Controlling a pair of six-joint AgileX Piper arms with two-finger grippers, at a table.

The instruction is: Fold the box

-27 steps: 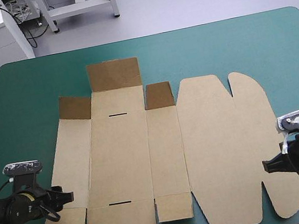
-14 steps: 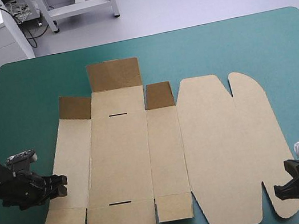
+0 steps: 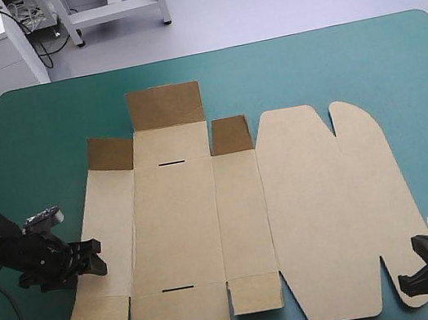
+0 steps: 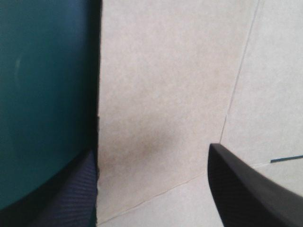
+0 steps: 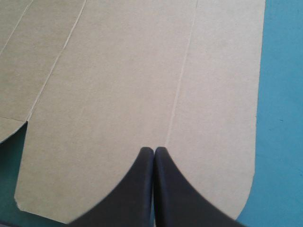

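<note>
Box (image 3: 241, 221): cut sheet of brown board, lying flat and unfolded on the teal-green counter (image 3: 328, 57), spread from left of centre almost to the right edge. Three short flaps (image 3: 164, 106) along the far side, darker than the rest. Two thin dark slots (image 3: 171, 164) in the widest panel, one near its far end and one near its near end. Large panel with rounded corners and a notch toward the right.

Left hand (image 3: 89, 261): low at the sheet's left edge, toward the near-left corner. Fingers (image 4: 71, 194) spread wide in the left wrist view, one over the bare cover just beside the board's edge, the other over the board, with the straight edge of the sheet running between them. Contact with the board not discernible.

Right hand (image 3: 410, 284): at the sheet's near-right corner, beside the rounded lobe. Fingers (image 5: 137, 189) pressed together into one pointed arch, holding nothing. Board directly ahead of and under the tip, with a crease (image 5: 182, 80) running straight on from the point and bare cover off to one side.
</note>
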